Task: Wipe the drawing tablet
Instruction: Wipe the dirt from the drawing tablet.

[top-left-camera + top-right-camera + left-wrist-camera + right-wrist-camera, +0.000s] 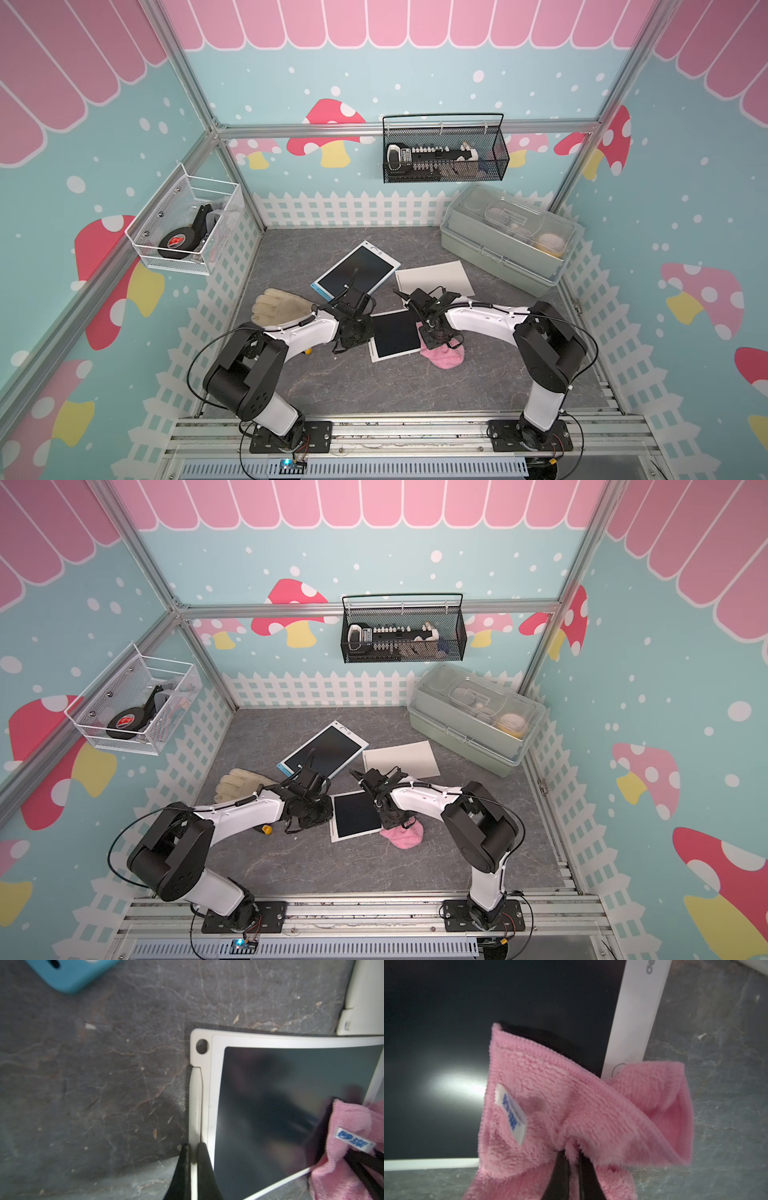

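The drawing tablet [395, 334] lies flat in the middle of the worktop [374, 386]. The left tool [193, 1147] is clenched on its white side edge. The right tool [573, 1155] grasps a pink cloth [550, 1095] that rests on the opposite corner. A blue tablet [357, 270] and a white sheet [434, 276] lie just behind it, and a glove [280, 305] lies to the left.
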